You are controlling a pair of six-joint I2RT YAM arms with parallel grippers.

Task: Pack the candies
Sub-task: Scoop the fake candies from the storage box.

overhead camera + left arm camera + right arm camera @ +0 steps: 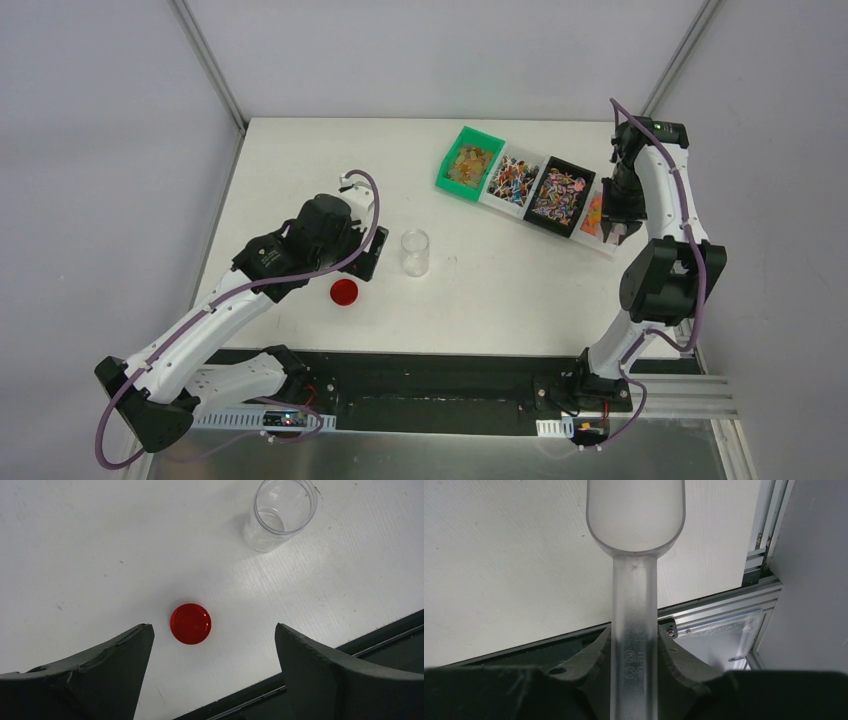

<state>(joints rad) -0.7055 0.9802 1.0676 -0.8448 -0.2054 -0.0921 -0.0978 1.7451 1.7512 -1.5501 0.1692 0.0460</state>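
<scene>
Candies [558,195] fill a slanting row of four open bins [446,170] at the far right of the white table [480,290] in the overhead view: amber-brown ones in the green bin, mixed colours in the next two, orange in the last, which the right arm partly hides. The right gripper [612,225] hangs over that end of the row. Near the table's middle an upright clear jar [415,252] stands uncapped, with a flat red lid [344,292] lying nearer the arms and to its left, and the left gripper [365,250] just beside both. From the left wrist, the left gripper [214,630] is spread wide and grips nothing; the lid [190,624] lies on the table between its fingers, touching neither, and the jar [282,512] stands further off with nothing inside. From the right wrist, the right gripper [634,640] is clamped tight on the handle of a clear plastic scoop [635,515], whose bowl holds no candies and juts out over bare table beside an aluminium rail [724,612].
</scene>
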